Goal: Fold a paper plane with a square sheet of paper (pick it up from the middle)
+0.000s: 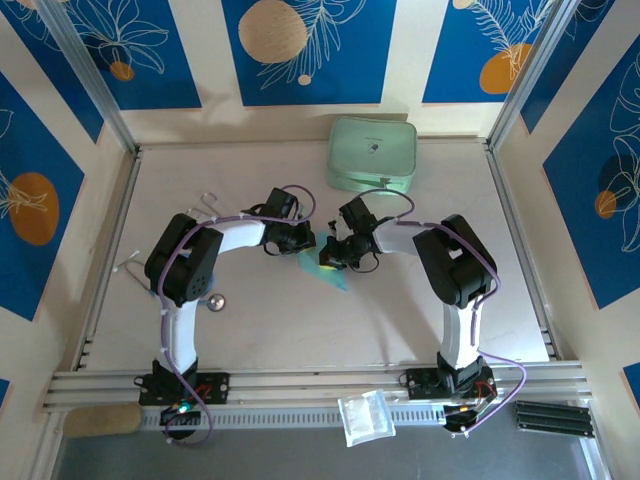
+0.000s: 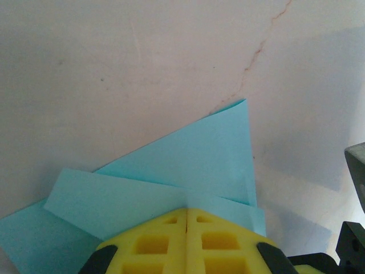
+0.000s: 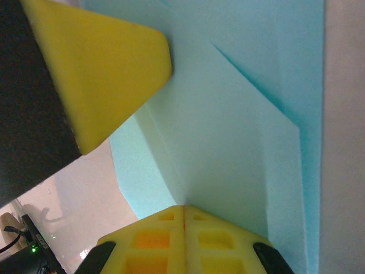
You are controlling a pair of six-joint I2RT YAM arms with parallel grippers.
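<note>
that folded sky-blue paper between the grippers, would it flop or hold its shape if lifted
Probably floppy: the thin, partly folded sky-blue paper sheet extends past the shut left gripper. Its overlapping layers likely stiffen it somewhat along the creases. Being so thin, it is likely very light and would slide or crumple if pushed.

Paper (image 1: 336, 275) partly hidden, folds distinct up close.

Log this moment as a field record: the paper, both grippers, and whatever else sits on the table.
paper: sky-blue, partly folded, layers overlapping, mid-table
left gripper: shut on the paper at a folded edge
right gripper: shut on the paper where creases converge
gripper spacing: tips close together, facing each other over the paper
mint-green case: far side, apart from the paper
</note>
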